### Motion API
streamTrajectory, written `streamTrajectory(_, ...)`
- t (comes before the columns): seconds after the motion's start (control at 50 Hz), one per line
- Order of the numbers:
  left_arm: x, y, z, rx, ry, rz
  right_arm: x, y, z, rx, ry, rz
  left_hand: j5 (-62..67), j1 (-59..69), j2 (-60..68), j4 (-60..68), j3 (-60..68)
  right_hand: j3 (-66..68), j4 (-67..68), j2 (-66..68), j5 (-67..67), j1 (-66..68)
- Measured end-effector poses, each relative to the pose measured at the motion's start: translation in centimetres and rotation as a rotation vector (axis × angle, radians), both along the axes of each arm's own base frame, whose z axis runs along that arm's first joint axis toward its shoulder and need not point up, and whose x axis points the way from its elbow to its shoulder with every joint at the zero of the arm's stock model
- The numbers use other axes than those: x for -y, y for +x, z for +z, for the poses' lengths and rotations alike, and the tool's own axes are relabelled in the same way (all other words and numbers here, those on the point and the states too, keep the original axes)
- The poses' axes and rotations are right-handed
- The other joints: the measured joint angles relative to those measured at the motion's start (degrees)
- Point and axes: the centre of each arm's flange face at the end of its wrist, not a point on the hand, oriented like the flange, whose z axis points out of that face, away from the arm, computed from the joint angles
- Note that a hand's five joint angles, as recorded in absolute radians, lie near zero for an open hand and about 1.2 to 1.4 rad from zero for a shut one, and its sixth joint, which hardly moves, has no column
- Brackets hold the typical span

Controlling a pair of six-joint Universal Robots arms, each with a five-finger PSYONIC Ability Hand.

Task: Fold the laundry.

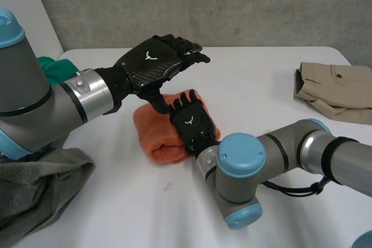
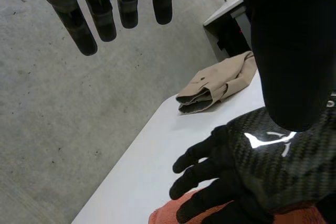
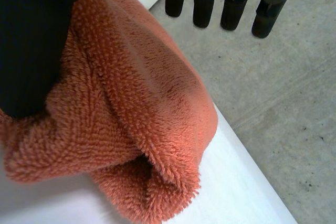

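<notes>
Okay, we see the folded orange towel (image 1: 154,140) mid-bench (image 1: 261,85), with the right hand (image 1: 193,121) lying on top of it, fingers straight, gripping nothing. The left hand (image 1: 152,57) hovers just above, fingers extended, empty. A beige garment (image 1: 334,88) sits well apart, and a grey cloth (image 1: 35,184) lies under the left arm.

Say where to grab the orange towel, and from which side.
Probably the free end of the towel, from above on the left-arm side: it lies as a thick bundle, the right robot hand rests on its other end, and the left robot hand hovers open above.
</notes>
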Motion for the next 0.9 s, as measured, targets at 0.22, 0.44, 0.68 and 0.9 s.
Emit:
streamTrajectory(0.22, 0.3, 0.2, 0.0, -0.003, 0.0, 0.006, 2.6, 1.2, 1.3, 0.097, 0.003, 0.007, 0.0, 0.0, 0.0, 0.0, 0.0, 51.57, 53.44, 50.4, 47.72, 42.93)
streamTrajectory(0.44, 1.2, 0.8, 1.4, -0.026, -0.041, 0.026, 6.7, 1.3, 5.6, 0.235, -0.03, -0.032, 0.0, 0.0, 0.0, 0.0, 0.0, 51.58, 53.96, 50.4, 47.74, 42.93)
streamTrajectory(0.68, 1.8, 1.0, 5.1, -0.121, -0.088, 0.033, 13.4, -5.2, 16.6, 0.451, -0.213, -0.198, 0.0, 0.0, 0.0, 0.0, 0.0, 52.1, 53.98, 50.41, 48.28, 42.93)
streamTrajectory(0.9, 1.7, 0.3, 5.9, -0.189, -0.074, 0.012, 21.4, -17.6, 20.7, 0.496, -0.361, -0.462, 0.0, 0.0, 0.0, 0.0, 0.0, 52.11, 53.99, 50.4, 48.28, 42.93)
